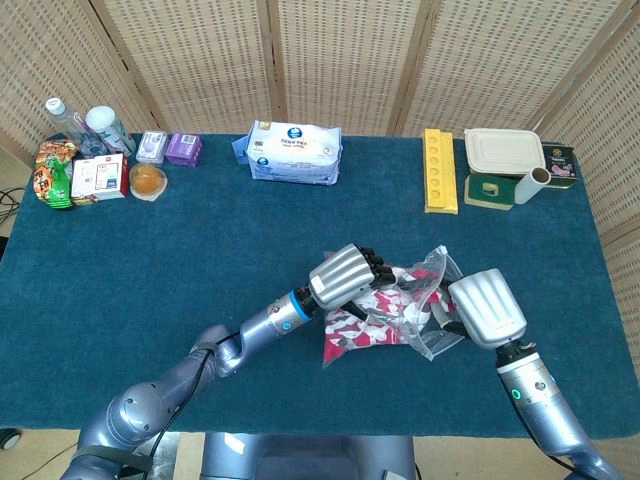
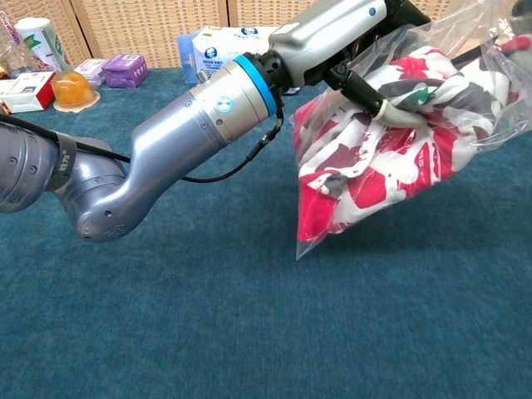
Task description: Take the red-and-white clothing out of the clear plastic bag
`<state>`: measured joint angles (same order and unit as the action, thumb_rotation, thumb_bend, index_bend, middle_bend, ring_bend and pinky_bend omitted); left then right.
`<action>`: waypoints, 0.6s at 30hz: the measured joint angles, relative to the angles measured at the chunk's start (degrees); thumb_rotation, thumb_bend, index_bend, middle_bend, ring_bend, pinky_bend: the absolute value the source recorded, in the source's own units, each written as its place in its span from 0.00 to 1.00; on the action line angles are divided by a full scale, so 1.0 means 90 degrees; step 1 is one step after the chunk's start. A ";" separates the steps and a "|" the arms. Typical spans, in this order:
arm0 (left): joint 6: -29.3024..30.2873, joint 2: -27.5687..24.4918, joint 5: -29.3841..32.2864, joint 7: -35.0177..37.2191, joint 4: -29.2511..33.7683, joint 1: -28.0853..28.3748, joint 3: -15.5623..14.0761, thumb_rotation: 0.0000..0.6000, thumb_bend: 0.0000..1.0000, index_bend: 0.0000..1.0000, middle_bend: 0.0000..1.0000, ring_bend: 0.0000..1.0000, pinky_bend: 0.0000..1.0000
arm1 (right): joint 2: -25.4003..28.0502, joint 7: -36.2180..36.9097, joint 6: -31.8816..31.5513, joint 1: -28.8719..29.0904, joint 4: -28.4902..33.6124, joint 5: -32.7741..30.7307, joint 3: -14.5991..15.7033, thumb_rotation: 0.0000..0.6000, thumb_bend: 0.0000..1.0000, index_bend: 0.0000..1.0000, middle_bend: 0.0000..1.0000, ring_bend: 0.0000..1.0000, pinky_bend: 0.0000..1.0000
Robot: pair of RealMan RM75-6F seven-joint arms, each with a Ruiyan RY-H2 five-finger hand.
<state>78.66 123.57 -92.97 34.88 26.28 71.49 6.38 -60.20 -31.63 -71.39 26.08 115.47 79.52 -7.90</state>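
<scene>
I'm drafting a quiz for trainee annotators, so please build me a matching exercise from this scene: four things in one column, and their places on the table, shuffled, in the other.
Things:
1. clear plastic bag
2. tissue pack
3. yellow tray
4. orange jelly cup

Places:
A. far edge, left cluster
B. between the two hands, holding the red-and-white clothing
C. far edge, middle
D. far edge, beside the white lidded box

Pairs: 1-B, 2-C, 3-D, 4-A

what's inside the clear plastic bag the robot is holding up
The clear plastic bag holds bunched red-and-white clothing with dark patches. The left robot hand grips the bag's top and covers what lies beneath its fingers.
</scene>
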 measured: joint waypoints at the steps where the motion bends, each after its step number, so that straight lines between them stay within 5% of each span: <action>1: -0.0001 -0.0025 -0.0001 -0.0011 0.0031 -0.0015 -0.0002 1.00 0.00 0.78 0.71 0.67 0.66 | -0.0008 -0.0008 0.0007 -0.0004 -0.0007 -0.0001 0.0011 0.72 0.57 0.65 0.90 1.00 1.00; 8: -0.0084 -0.0154 0.0012 -0.0074 0.0286 -0.0110 -0.0011 1.00 0.00 0.53 0.64 0.59 0.60 | -0.0023 -0.0014 0.0004 -0.0042 -0.0071 -0.0054 0.0049 0.73 0.57 0.65 0.90 1.00 1.00; 14: -0.0223 -0.0296 0.0038 -0.0196 0.0612 -0.0172 -0.0007 1.00 0.00 0.24 0.39 0.32 0.40 | -0.0080 -0.0084 0.0041 -0.0040 -0.0212 -0.0111 0.0079 0.73 0.57 0.66 0.90 1.00 1.00; 18: -0.0381 -0.0477 0.0070 -0.0330 0.0985 -0.0220 0.0003 1.00 0.00 0.16 0.28 0.23 0.35 | -0.0119 -0.0088 0.0093 -0.0021 -0.0293 -0.0138 0.0093 0.73 0.57 0.66 0.90 1.00 1.00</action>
<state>75.23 119.28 -92.34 31.91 35.15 69.51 6.41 -61.26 -32.42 -70.55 25.89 112.83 78.28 -7.06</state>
